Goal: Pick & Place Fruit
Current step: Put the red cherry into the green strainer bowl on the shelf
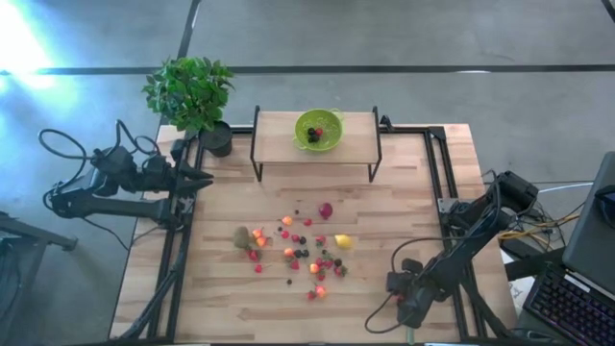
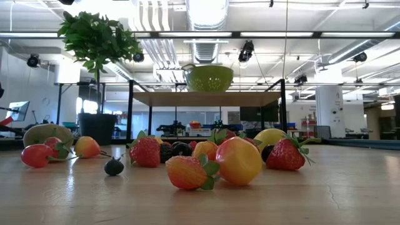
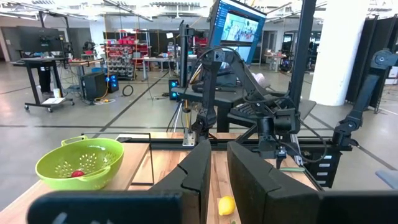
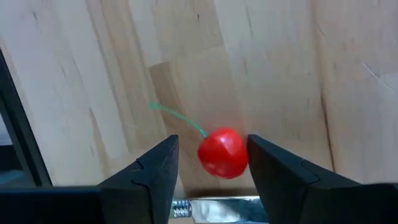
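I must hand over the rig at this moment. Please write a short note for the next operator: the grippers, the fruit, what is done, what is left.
Right gripper: open, low over the table on its own side, one finger on each side of a red cherry, not yet closed.
Left gripper: slightly open, empty, waiting at the left edge.
Done: a few fruits lie in the green bowl on the shelf.
Left: kiwi, lemon and many small fruits mid-table; probably take the cherry first.

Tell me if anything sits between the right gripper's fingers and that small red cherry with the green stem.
Nothing visible does. The small red cherry with the green stem sits on bare wood between the open fingers of the right gripper, closer to one finger.
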You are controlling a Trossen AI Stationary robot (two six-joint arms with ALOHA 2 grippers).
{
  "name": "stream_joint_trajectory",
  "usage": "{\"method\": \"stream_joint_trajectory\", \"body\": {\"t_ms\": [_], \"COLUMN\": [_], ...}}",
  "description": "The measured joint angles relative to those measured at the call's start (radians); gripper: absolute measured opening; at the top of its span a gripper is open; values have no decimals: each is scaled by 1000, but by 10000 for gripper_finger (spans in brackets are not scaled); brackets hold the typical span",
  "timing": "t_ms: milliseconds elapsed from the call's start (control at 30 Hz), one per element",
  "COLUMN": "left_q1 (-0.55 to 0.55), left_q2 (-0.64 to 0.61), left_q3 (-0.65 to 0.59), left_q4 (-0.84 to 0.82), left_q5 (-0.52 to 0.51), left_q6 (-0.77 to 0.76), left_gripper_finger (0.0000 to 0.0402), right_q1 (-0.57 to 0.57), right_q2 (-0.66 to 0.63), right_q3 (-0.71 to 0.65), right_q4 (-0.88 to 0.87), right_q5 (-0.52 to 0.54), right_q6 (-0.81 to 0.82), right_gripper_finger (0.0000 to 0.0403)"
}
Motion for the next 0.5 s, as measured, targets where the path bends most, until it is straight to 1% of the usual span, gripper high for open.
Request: {"method": "stream_joint_trajectory", "body": {"t_ms": [167, 400, 500], "left_q1": [0, 0, 1], "left_q2": [0, 0, 0], "left_q3": [0, 0, 0], "left_q4": [0, 0, 0], "left_q5": [0, 0, 0], "left_q6": [0, 0, 0], "left_gripper_finger": [62, 62, 62], "right_q1": [0, -2, -2], "right_q2": [4, 5, 5], "right_q3": [21, 23, 23], "right_q4": [-6, -7, -6], "right_q5": [21, 30, 30], "right_q6": [-31, -36, -36], "right_gripper_finger": [165, 110, 92]}}
